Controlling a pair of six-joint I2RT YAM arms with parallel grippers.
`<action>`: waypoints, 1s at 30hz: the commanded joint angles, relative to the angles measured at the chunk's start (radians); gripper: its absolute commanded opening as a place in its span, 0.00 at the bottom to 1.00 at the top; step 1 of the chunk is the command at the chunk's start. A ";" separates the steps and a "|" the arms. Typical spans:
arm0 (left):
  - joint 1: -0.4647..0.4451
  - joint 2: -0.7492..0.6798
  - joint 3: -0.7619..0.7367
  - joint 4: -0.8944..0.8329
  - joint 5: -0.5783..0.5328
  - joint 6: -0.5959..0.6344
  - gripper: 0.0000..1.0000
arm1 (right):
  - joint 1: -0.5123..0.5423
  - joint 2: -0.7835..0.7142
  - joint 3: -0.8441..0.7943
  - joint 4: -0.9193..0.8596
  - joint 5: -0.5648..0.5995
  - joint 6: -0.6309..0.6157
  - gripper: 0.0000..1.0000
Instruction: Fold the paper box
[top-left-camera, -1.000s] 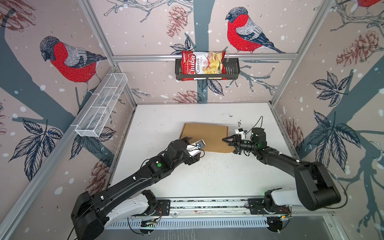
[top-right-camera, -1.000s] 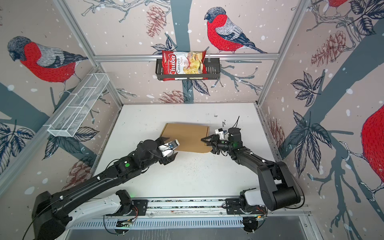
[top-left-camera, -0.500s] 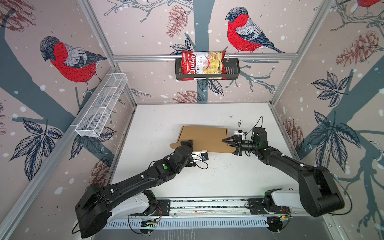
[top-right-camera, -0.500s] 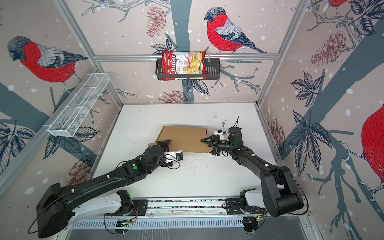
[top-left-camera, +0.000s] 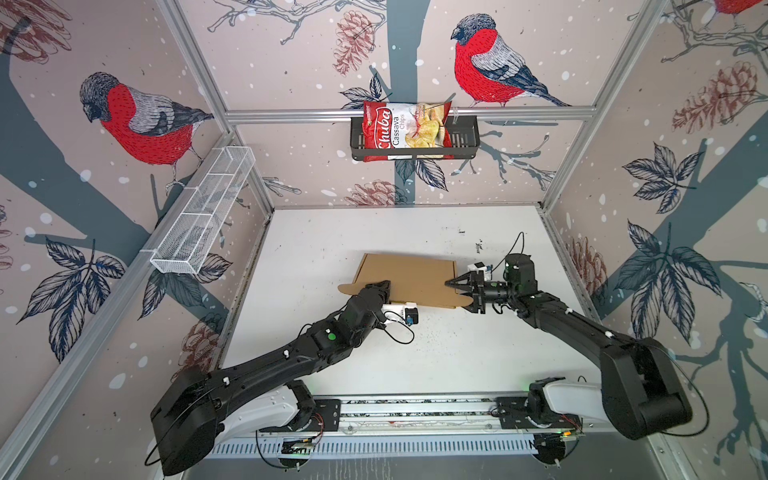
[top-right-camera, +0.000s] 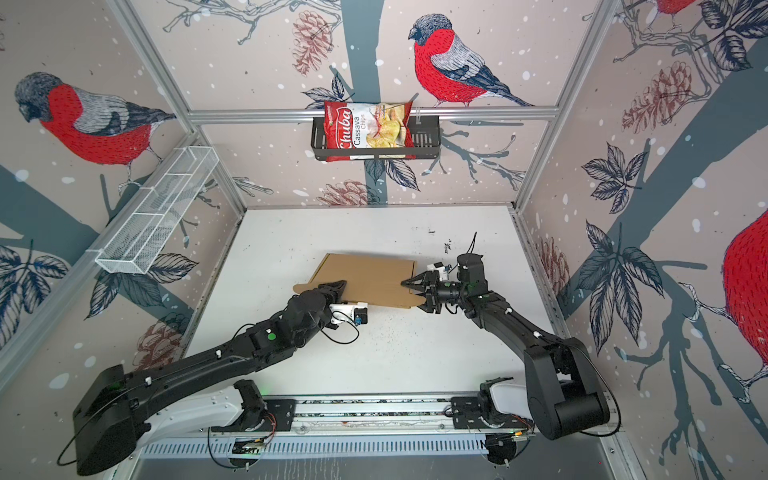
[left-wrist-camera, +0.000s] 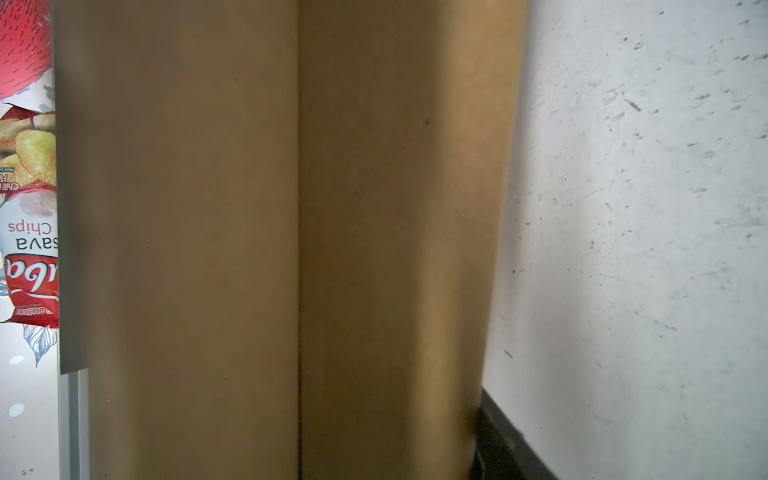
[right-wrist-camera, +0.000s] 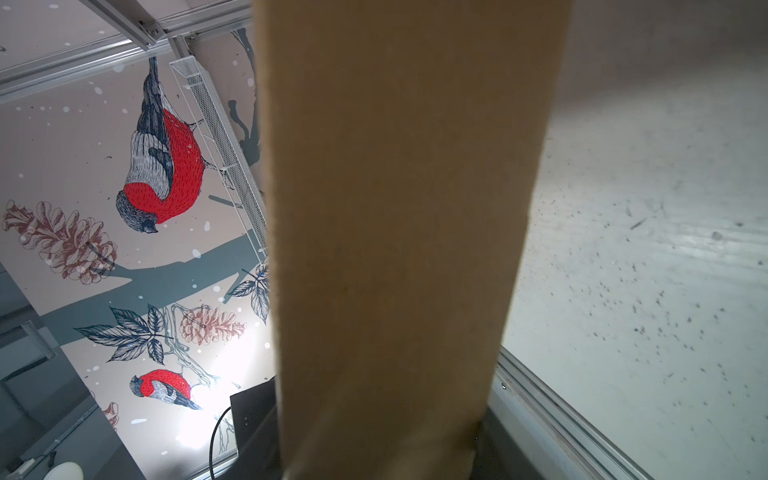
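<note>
White and scuffed, the surface (top-left-camera: 415, 353) lies below the paper box (top-left-camera: 409, 274) held up over its middle, a shallow brown mailer between the two arms. A rounded tab (top-left-camera: 348, 288) juts from its near left corner. At that corner the left claw (top-left-camera: 381, 286) rests against the cardboard; how far it is open I cannot tell. At the box's right edge the right claw (top-left-camera: 457, 296) has its jaws parted around it, though whether they pinch it I cannot tell.

The flat brown cardboard box (top-right-camera: 370, 276) was held up above the white table (top-right-camera: 415, 357). The left gripper (top-right-camera: 337, 286) was at the box's left edge. The right gripper (top-right-camera: 414, 294) reached around the box's right edge.
</note>
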 joint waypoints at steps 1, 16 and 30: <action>0.001 0.013 0.031 0.033 0.016 -0.060 0.56 | -0.027 -0.008 0.043 -0.121 -0.041 -0.110 0.72; 0.164 0.260 0.327 -0.402 0.309 -0.267 0.61 | -0.295 -0.145 0.269 -0.492 0.324 -0.643 0.82; 0.306 0.523 0.646 -0.656 0.566 -0.222 0.64 | 0.040 -0.206 0.321 -0.330 1.165 -1.049 0.99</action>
